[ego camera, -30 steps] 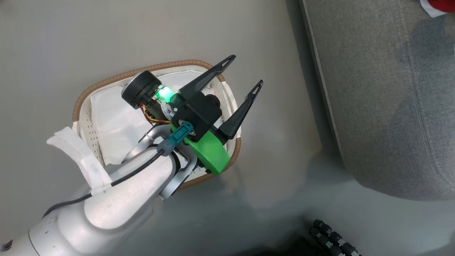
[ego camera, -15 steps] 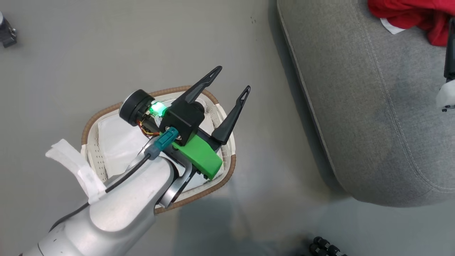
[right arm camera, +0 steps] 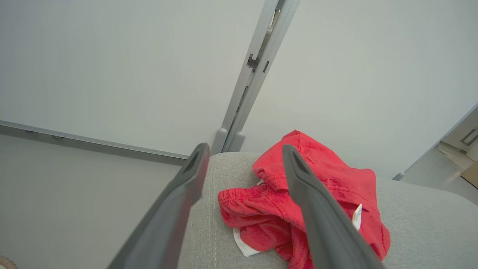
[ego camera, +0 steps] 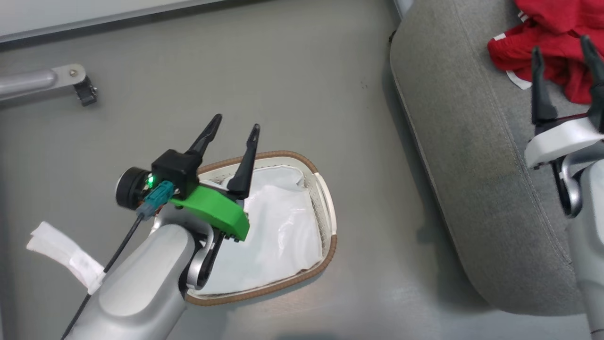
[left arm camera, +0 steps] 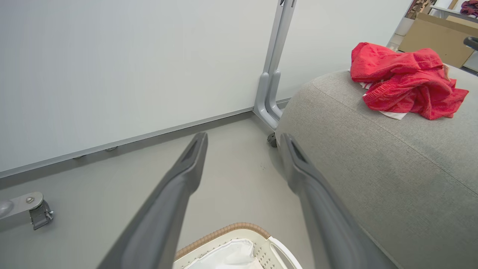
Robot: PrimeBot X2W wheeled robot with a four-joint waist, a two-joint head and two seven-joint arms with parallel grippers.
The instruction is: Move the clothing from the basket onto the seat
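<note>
The red clothing [ego camera: 566, 23] lies crumpled on the far part of the big grey seat [ego camera: 462, 132]. In the left wrist view the clothing [left arm camera: 403, 82] rests on top of the seat [left arm camera: 373, 157]. My right gripper [ego camera: 560, 45] hovers open just short of it, holding nothing. Between its fingers the right wrist view shows the clothing [right arm camera: 328, 186] on the seat [right arm camera: 418, 224]. The cream basket [ego camera: 283, 154] sits on the floor left of the seat. My left gripper [ego camera: 236, 123] stands open over its far-left rim. Below that gripper [left arm camera: 243, 138] is the basket [left arm camera: 239, 226].
A plain white sheet [ego camera: 283, 231] lines the basket. A white wall panel with a grey post [left arm camera: 272, 74] stands behind the seat. A grey metal leg with a caster [ego camera: 80, 87] lies on the floor at far left. Cardboard boxes [left arm camera: 437, 33] stand beyond the seat.
The head view has shifted and the right gripper has come into it, open above the seat near the clothing. My left gripper has turned from pointing right to pointing away, at the basket's rim.
</note>
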